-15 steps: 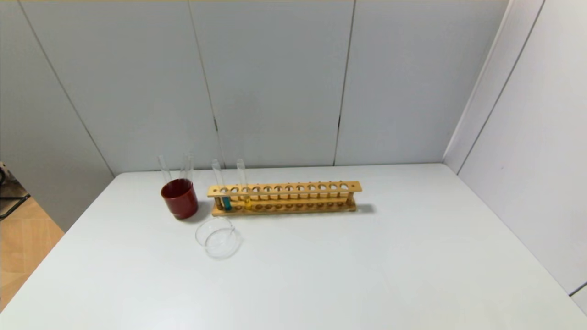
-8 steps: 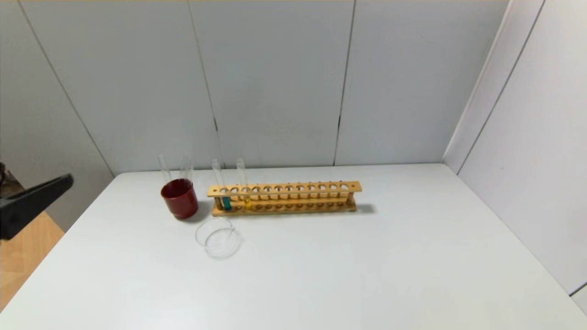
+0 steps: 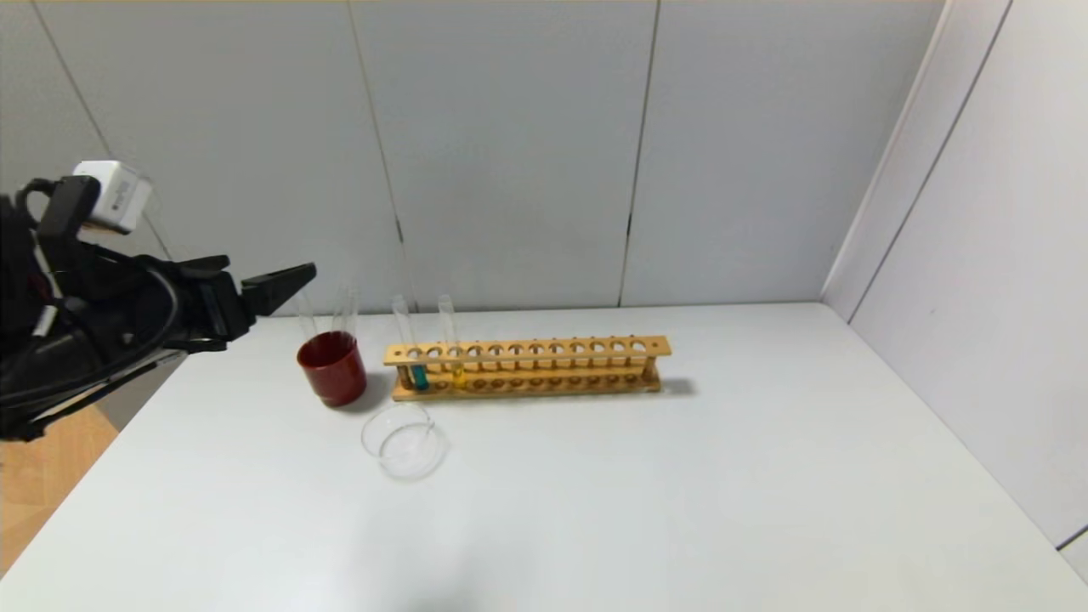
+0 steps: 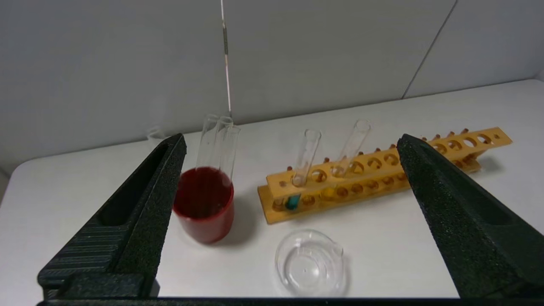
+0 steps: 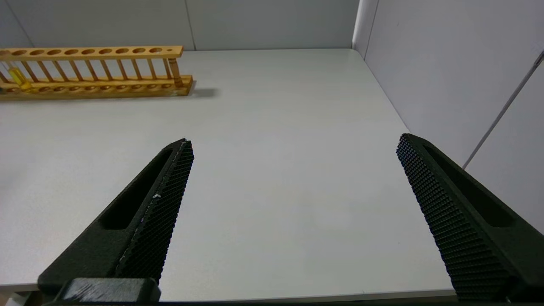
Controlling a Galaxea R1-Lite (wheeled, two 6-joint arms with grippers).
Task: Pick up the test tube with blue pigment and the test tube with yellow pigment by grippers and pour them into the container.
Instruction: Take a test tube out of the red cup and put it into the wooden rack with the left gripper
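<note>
At the tabletop's [image 3: 595,493] left edge, my left claw [image 3: 285,279] (spread wide, empty) has swung into view; blue tube [image 3: 419,376], yellow tube [image 3: 459,375] remain racked [image 3: 552,350] behind the container [image 3: 404,440].

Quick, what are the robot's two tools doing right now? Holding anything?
Left tool: open, holding nothing.
Right tool: open, holding nothing.

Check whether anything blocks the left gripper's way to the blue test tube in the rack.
The dark red cup with its empty tubes stands between the open left gripper and the test tube with blue pigment in the wooden rack; approaching from above looks clear.
</note>
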